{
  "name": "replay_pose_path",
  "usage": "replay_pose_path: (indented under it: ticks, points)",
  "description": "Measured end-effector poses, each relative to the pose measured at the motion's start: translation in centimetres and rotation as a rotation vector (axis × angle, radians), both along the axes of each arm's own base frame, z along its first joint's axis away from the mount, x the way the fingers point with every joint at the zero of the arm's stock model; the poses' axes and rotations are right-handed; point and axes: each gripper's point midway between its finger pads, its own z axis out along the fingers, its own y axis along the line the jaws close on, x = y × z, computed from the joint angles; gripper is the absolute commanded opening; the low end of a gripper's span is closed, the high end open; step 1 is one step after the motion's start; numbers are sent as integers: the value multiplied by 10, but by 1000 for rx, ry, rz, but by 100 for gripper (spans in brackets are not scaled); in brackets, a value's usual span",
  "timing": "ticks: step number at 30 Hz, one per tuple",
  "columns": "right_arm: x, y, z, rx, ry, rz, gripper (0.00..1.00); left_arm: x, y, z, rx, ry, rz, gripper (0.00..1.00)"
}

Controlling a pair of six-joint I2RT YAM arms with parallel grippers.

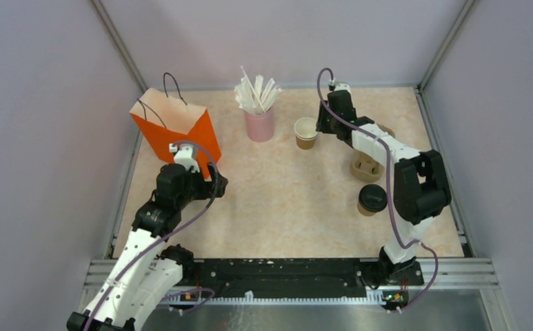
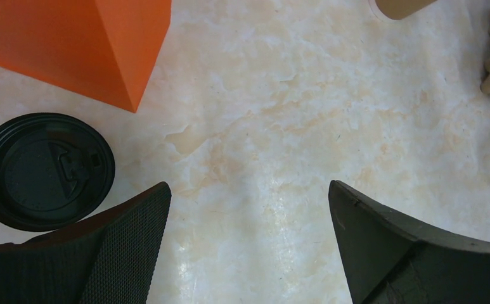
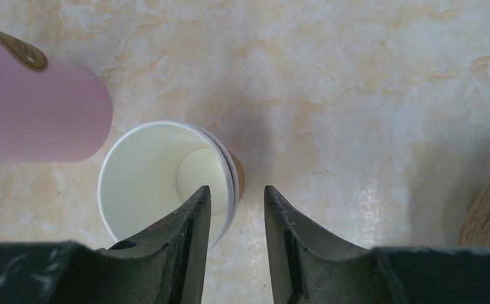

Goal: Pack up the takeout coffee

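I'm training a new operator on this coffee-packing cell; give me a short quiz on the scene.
1. True or false: the loose black lid lies inside the orange bag.
2. What holds the straws? A pink cup, B pulp carrier, C orange bag.
3. Which gripper straddles the open cup's rim?
Key: 1 false, it lies on the table beside the orange bag; 2 A; 3 the right gripper.

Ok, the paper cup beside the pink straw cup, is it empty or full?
Empty and lidless: the right wrist view looks straight into the paper cup and shows its white walls and bare bottom.
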Motion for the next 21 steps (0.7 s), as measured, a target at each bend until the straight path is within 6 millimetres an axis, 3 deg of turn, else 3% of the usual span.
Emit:
replay_pose_path:
  ticks: [5, 9, 12, 16, 21]
  points:
    - [5, 2, -13, -14, 26, 2, 22, -3, -6, 4, 0, -18, -50, 99]
    - [4, 1, -18, -26, 40, 7, 20, -4, -8, 11, -10, -49, -70, 99]
    - [5, 2, -17, -31, 37, 13, 18, -4, -9, 13, -11, -60, -79, 99]
    - [9, 6, -13, -35, 32, 21, 5, -4, -10, 14, -11, -62, -87, 99]
    - [9, 8, -10, -46, 30, 35, 3, -4, -11, 14, -13, -63, -93, 99]
